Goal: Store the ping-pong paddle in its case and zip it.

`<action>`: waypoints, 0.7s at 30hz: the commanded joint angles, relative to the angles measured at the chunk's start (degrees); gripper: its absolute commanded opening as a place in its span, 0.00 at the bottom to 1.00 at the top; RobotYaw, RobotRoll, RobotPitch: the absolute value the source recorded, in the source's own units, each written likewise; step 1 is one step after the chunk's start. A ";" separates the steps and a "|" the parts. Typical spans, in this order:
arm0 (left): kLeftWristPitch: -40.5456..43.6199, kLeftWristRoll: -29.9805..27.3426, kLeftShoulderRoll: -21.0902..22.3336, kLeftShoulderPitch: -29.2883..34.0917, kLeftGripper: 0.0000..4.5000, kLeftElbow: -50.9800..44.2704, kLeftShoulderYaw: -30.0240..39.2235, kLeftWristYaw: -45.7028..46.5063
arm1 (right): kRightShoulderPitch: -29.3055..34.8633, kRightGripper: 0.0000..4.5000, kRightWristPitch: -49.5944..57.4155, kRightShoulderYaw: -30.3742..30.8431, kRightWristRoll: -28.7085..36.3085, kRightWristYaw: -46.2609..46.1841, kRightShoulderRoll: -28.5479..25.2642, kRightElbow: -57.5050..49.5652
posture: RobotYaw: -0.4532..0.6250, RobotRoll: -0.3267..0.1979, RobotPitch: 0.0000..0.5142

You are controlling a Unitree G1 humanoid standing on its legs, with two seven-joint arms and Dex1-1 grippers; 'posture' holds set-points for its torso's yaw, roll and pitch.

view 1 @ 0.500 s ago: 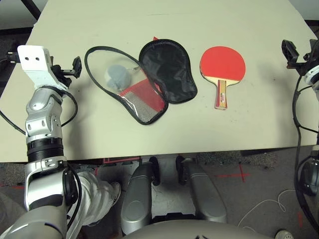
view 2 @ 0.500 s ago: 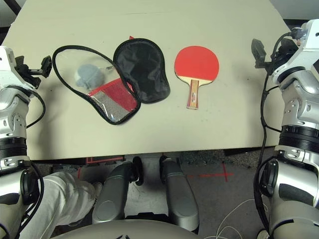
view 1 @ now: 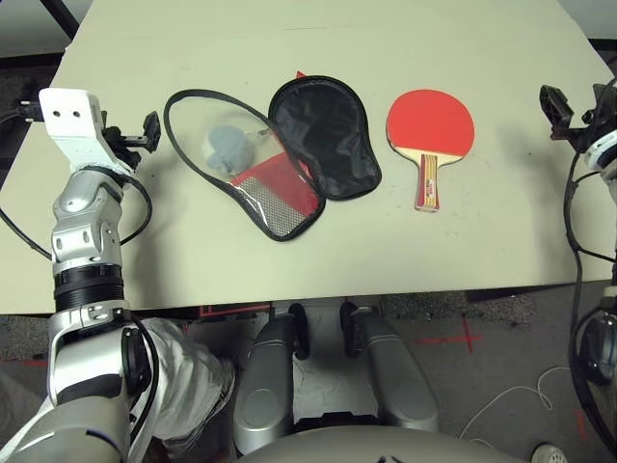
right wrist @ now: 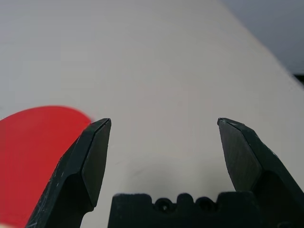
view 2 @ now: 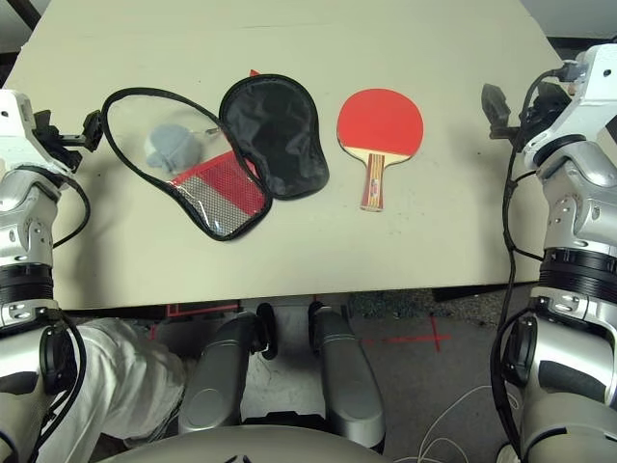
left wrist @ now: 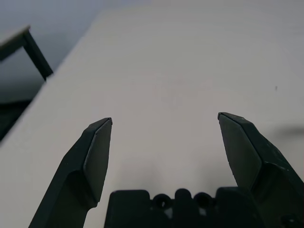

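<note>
Red paddle: the ping-pong paddle lies flat on the counter, rubber face up, on the robot's right half, well apart from any pincer.
Long axis: it runs away from the robot, with the round blade on the far side and the striped wooden handle pointing back toward the robot's body.
Nearer arm: the right pincer is nearer; the paddle lies toward the robot's left of it, across bare counter, and part of the red blade shows just beyond one fingertip in the right wrist view.
Right pincer state: jaws spread wide, holding nothing, hovering near the counter's right edge.
Left pincer state: the left pincer is also spread wide and empty, near the counter's left edge, just beside the case's clear flap.
Case: the case lies unzipped and splayed open to the paddle's left; its black-lined half is near the blade without touching it, and the clear half with red mesh spreads further left.
Inside the case: a grey fuzzy lump rests on the clear half, which may get in the paddle's way.
Obstacles: nothing stands between the right pincer and the paddle; the handle end looks the easiest part to grip.
</note>
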 commanded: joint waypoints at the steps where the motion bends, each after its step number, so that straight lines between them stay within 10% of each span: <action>1: -1.49 0.82 2.93 -3.96 1.00 4.00 -1.24 -3.64 | 0.23 0.99 10.53 1.15 2.10 -1.73 0.16 -6.07 | 0.41 0.62 0.60; 10: 1.99 -0.27 4.64 -15.87 1.00 11.45 -6.08 -16.07 | -3.38 0.99 45.33 1.73 7.99 -9.14 2.51 -23.25 | 0.38 0.62 0.61; 21: 7.95 -2.09 -5.36 -18.43 1.00 7.49 -13.45 -27.71 | -9.49 0.99 64.29 9.82 9.95 -13.28 6.94 -27.72 | 0.35 0.62 0.59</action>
